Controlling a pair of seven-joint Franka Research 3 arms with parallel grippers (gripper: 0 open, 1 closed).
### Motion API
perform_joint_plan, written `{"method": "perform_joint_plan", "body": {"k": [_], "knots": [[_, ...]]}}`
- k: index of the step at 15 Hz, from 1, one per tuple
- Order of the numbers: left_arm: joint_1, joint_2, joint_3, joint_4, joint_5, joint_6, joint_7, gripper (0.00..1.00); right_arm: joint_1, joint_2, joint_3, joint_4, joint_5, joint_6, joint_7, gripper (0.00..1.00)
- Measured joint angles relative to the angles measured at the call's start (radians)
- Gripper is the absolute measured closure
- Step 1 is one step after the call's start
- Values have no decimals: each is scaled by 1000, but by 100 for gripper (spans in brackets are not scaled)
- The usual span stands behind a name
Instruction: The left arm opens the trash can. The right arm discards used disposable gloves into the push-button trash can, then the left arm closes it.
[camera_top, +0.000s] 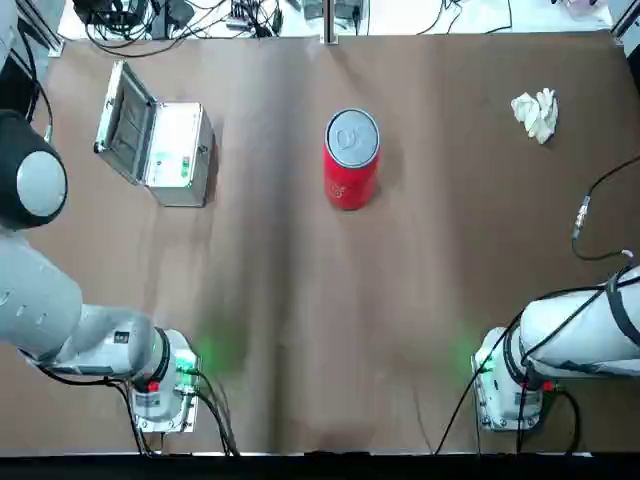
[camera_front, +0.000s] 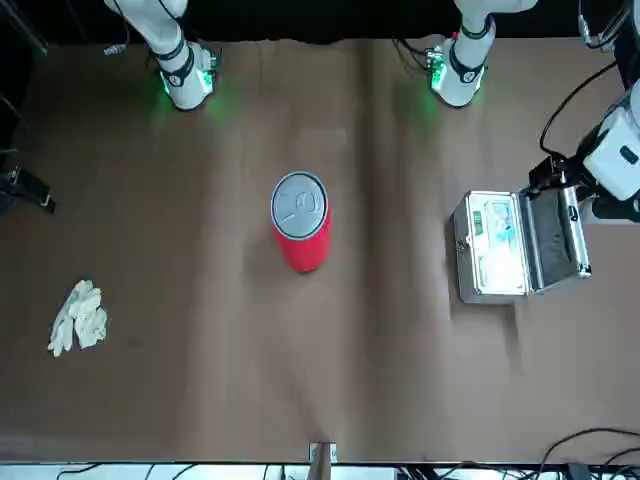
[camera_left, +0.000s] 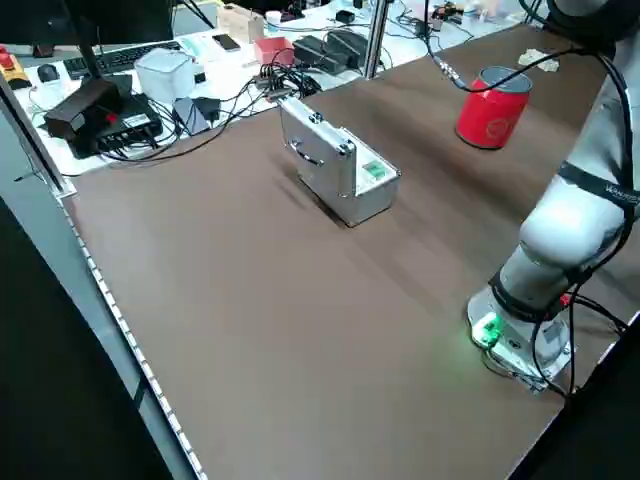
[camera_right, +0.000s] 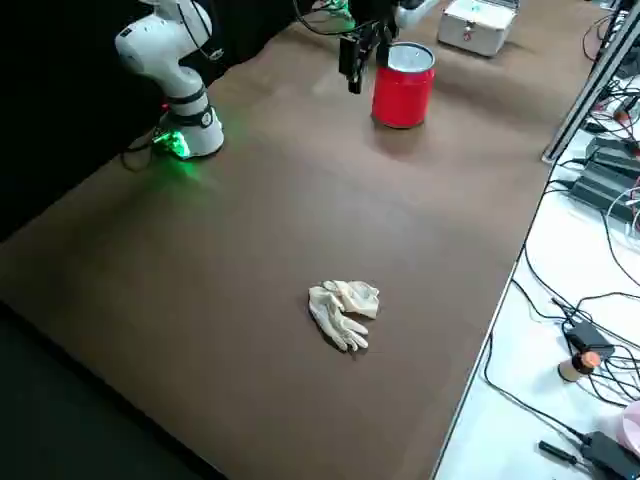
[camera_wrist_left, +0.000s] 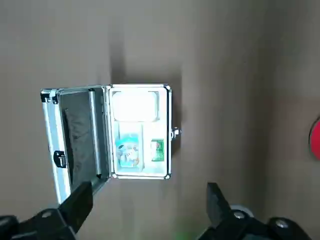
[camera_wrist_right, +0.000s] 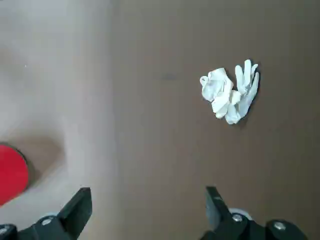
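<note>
On brown tabletop, crumpled gloves (camera_top: 536, 114), lidded cylindrical can (camera_top: 351, 160), both tools (camera_wrist_left: 150, 207) (camera_wrist_right: 149, 206) released.

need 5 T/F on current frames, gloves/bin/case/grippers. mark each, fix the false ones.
1. The trash can has its lid closed. True.
2. The gloves are inside the trash can. False: they lie on the table.
3. The silver case stands open. True.
4. The left gripper is shut on the case. False: its fingers are apart, with nothing between them.
5. The right gripper is open and holds nothing. True.
6. The gloves lie on the robot's left of the trash can. False: they are on its right.
</note>
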Motion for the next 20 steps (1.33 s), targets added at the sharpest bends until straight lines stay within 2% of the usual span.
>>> {"method": "perform_joint_plan", "body": {"k": [4,7,10,17,20], "knots": [[0,0,0,0,0,0,6,0,31,-46,5,-12,-1,-4,0,0],[-1,1,-1,0,0,0,3,0,42,-106,6,-69,-1,28,2,0],[-27,9,-11,-1,0,0,2,0,43,-121,6,-102,-1,42,2,0],[-218,100,-29,-10,-17,0,-35,0,50,-121,6,-112,-1,45,2,0],[-287,130,-32,-10,-131,0,-126,0,50,-120,6,-118,-2,69,2,0]]}}
